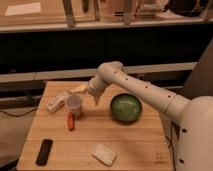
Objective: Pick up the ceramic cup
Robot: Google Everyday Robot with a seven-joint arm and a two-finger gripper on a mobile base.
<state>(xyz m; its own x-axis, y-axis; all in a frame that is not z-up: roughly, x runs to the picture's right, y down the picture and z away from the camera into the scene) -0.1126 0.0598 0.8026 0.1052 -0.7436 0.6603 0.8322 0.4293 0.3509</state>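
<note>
Arm (137,89) bent, gripper (80,91) apparently beside cup (74,105).

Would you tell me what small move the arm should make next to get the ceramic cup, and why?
Probably move the gripper a little left, over the ceramic cup. The gripper sits just to the right of the cup, and the cup stands upright on the table. The red item lies close in front, so a short move left seems safest.
</note>
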